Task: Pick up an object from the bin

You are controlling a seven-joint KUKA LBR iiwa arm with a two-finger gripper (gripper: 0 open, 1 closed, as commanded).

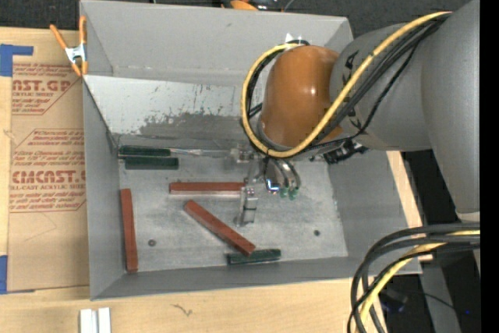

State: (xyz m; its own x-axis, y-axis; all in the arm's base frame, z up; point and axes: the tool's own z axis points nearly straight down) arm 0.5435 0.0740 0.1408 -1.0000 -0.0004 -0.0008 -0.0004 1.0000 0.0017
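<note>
Camera view, from above: reaches in from the right under an orange wrist cover [300, 93], with the gripper [249, 203] low over the floor of the grey bin [156, 35], right of centre. Sits at the right end of a red-brown bar [204, 187] lying flat across the middle. Cannot tell how far open, nor whether anything is gripped. Just below, a second red-brown bar [218, 227], slantwise, its lower end close to a short dark green bar [254, 256] by the near wall. Well apart, two short dark green bars side by side at upper left and a third red-brown bar [129, 230] along the left wall.
</note>
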